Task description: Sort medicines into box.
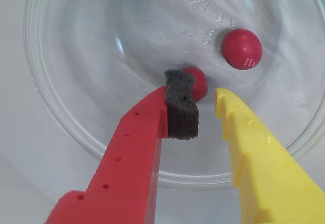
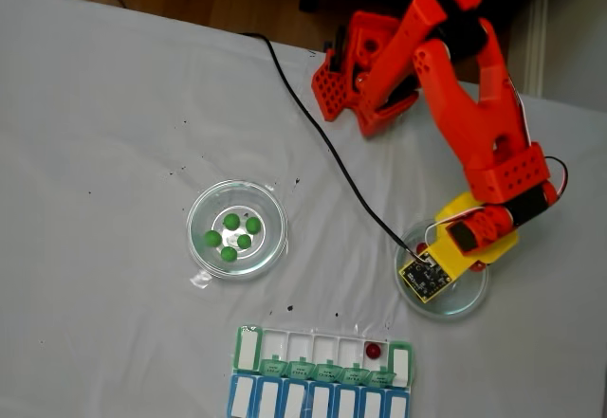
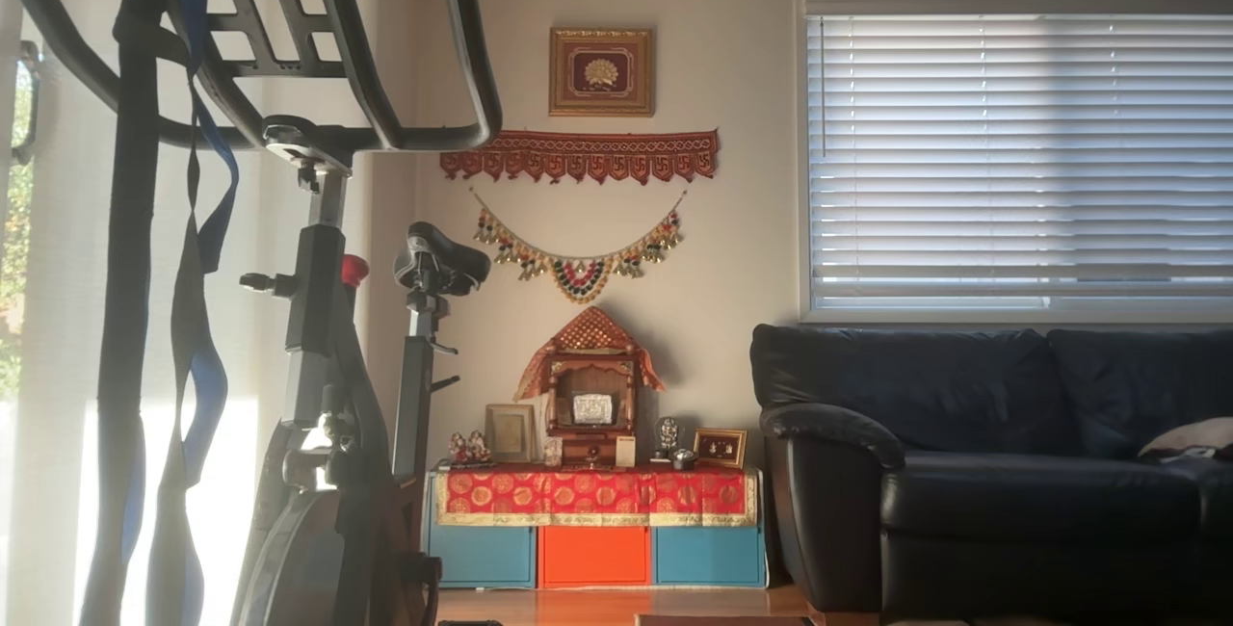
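Claw (image 1: pixel 205 102) slightly open, low in the wrist view, straddling a dark red pill (image 1: pixel 199 83) in the glass dish (image 1: pixel 66 127); the organizer box (image 2: pixel 322 350) sits bottom centre of the fixed view.

The dish (image 1: pixel 66 107) is formed of clear, glossy glass or plastic with embossed marks, and the red pills (image 1: pixel 241 49) in it are smooth and slightly shiny. The gripper (image 1: pixel 205 107) is made of matt, layered plastic, one finger (image 1: pixel 132 163) red and one yellow, with a pad of coarse, dark, porous foam (image 1: pixel 181 104) fixed to the red one. The table (image 2: pixel 114 115) is covered in a matt white sheet with faint creases and small dark specks.
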Controlling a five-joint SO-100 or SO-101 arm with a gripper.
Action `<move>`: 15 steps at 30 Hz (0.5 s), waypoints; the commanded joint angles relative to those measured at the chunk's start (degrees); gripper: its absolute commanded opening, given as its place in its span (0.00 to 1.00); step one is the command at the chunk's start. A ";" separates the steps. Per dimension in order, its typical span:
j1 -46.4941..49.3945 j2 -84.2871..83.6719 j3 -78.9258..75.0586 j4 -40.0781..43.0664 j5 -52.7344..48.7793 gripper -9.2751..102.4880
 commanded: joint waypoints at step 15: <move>-2.72 2.72 -1.14 1.41 6.86 0.17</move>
